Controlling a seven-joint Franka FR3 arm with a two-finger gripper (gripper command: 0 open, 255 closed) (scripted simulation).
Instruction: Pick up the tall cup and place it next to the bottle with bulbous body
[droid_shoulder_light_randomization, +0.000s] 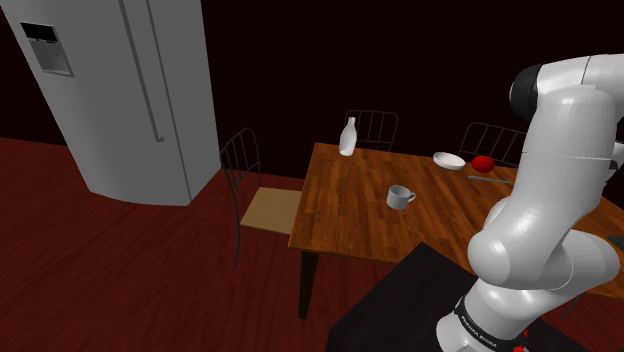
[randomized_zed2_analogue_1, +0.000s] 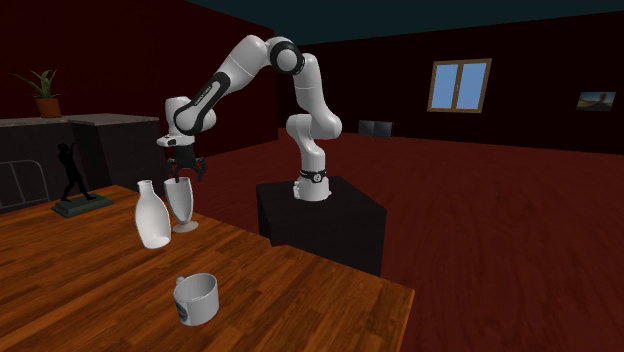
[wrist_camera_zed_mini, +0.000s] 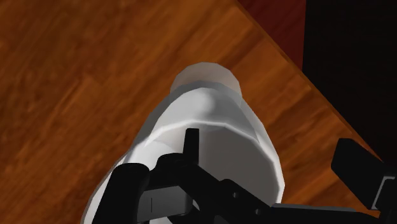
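The tall cup (randomized_zed2_analogue_1: 180, 205), white and narrowing to a small foot, stands upright on the wooden table (randomized_zed2_analogue_1: 300, 290) right beside the white bottle with the bulbous body (randomized_zed2_analogue_1: 152, 215). My black gripper (randomized_zed2_analogue_1: 183, 165) hangs directly over the cup's rim. In the wrist view the cup (wrist_camera_zed_mini: 210, 127) is seen from above, resting on the table (wrist_camera_zed_mini: 76, 76) close to its edge. There the gripper (wrist_camera_zed_mini: 267, 153) is open, its fingers spread, and the right finger (wrist_camera_zed_mini: 359, 168) stands clear of the cup's side.
A white mug (randomized_zed2_analogue_1: 197, 298) lies on the table nearer the second camera, also seen as the mug (droid_shoulder_light_randomization: 400, 196). In the shoulder view a white bottle (droid_shoulder_light_randomization: 347, 137), a bowl (droid_shoulder_light_randomization: 449, 160) and a red object (droid_shoulder_light_randomization: 484, 162) sit near the far edge. A dark statuette (randomized_zed2_analogue_1: 75, 180) stands behind.
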